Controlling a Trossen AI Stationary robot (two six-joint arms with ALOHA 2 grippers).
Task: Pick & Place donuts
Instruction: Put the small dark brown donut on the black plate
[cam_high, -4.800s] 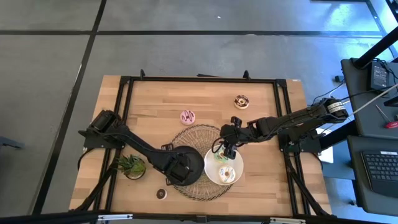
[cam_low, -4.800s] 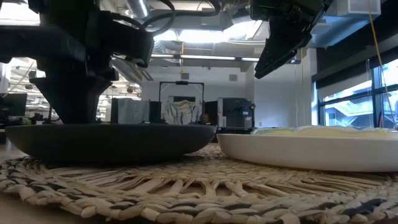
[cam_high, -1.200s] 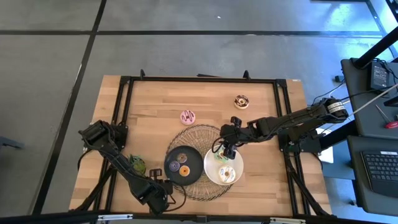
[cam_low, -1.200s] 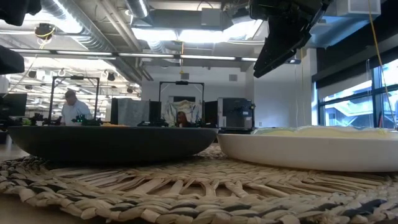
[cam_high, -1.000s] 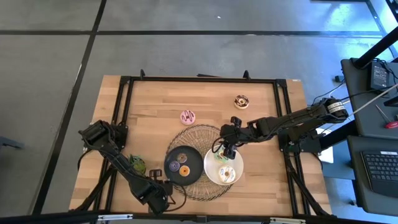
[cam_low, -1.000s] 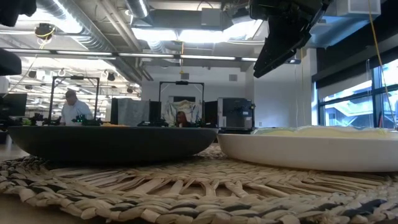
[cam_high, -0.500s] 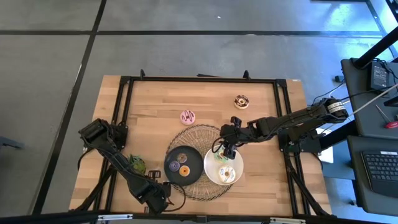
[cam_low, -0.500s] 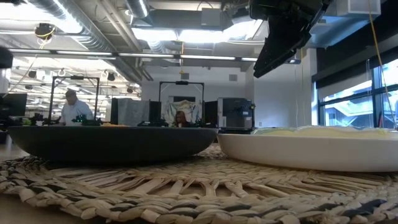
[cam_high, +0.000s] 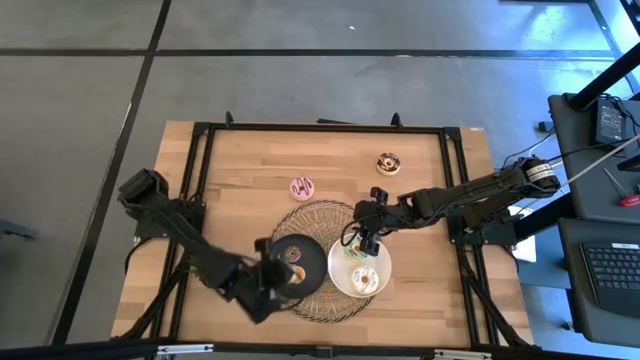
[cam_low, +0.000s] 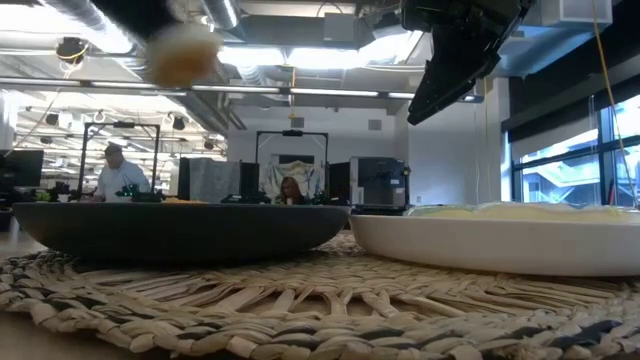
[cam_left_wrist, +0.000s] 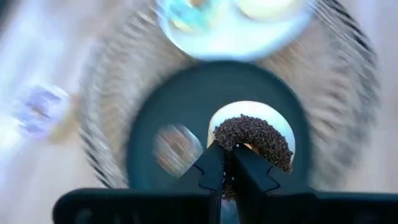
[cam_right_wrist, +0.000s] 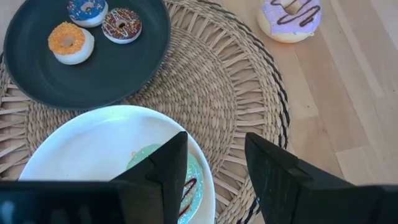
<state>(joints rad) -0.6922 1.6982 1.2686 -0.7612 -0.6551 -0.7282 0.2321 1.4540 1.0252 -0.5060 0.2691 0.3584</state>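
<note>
My left gripper (cam_high: 270, 285) hangs over the near-left part of the black plate (cam_high: 310, 262) and is shut on a dark-sprinkled mini donut (cam_left_wrist: 254, 138), seen high up in the low view as a mini donut (cam_low: 180, 55). On the black plate lie the orange mini (cam_right_wrist: 66, 38), the brown mini (cam_right_wrist: 122, 25) and a blue-iced mini (cam_right_wrist: 87, 10). My right gripper (cam_right_wrist: 214, 168) is open and hovers above the white plate (cam_right_wrist: 81, 143), which holds the green donut (cam_right_wrist: 189, 180) and the cream donut (cam_high: 366, 281). The pink donut (cam_high: 302, 187) and the chocolate-and-white donut (cam_high: 388, 163) rest on the table. My left gripper pinches the dark mini donut by its rim (cam_left_wrist: 225, 144) between the two fingertips (cam_left_wrist: 211, 167), coming from above. The donut is lifted clear, hanging over the black plate with its sprinkled top facing the wrist camera.
Both plates sit side by side on a round woven mat (cam_high: 330, 215). The left arm lies across the table's near-left part, over the spot of the small plant. Bare wood stretches along the far half of the table around the pink and chocolate-and-white donuts. People show in the room behind.
My left gripper has moved from the table's near edge up and toward the black plate, carrying the dark mini donut, which is now lifted clear of the table and appears high in the low view. My right arm has kept still.
</note>
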